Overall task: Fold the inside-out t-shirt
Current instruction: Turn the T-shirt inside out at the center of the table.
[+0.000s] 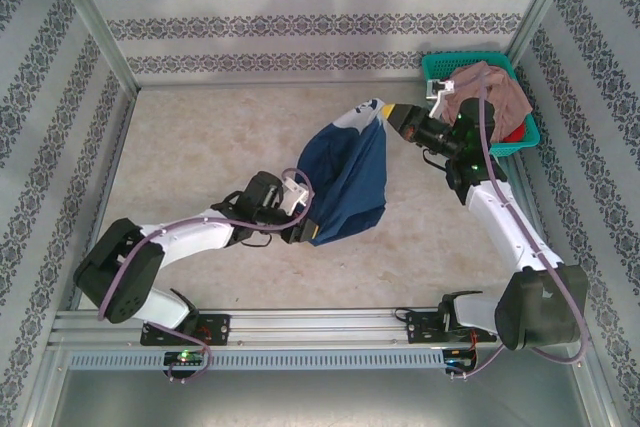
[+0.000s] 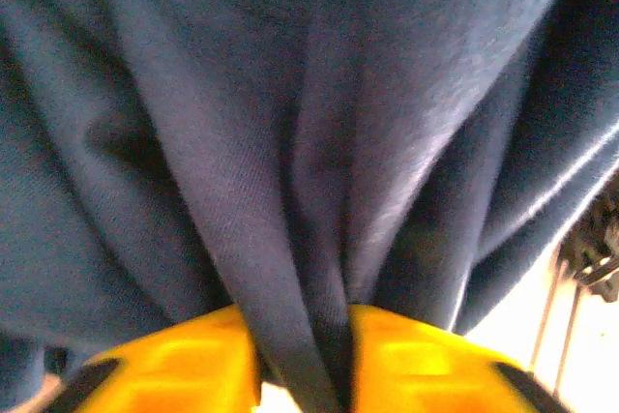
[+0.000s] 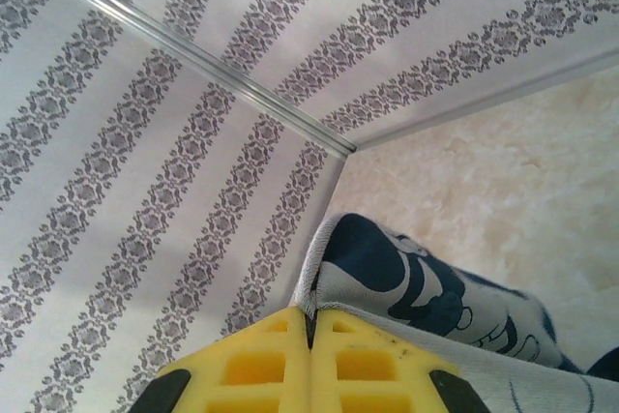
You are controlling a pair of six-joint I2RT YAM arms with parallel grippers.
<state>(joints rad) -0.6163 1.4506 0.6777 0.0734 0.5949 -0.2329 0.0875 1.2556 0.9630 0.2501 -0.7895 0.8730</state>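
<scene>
You have the inside-out t-shirt (image 1: 350, 172) strung in the air between both grippers. The left gripper (image 2: 302, 336) is easing open around a bunched fold of navy cloth, which rises in deep pleats from between its yellow fingers (image 2: 193, 355). The right gripper (image 3: 311, 321) has its fingers pressed together on a pale, printed edge of the shirt, which spreads out just beyond their tips. I judge the step in hand to be spreading the shirt flat before any fold. The left pinch looks to take in several layers, so expect the cloth near those fingers to land rumpled. Draw the two grippers apart until the sag between them goes, then lower both together onto the table (image 1: 200, 137). Steer the right fingers away from the basket (image 1: 530, 132) and pink garment (image 1: 490, 97) just behind them
</scene>
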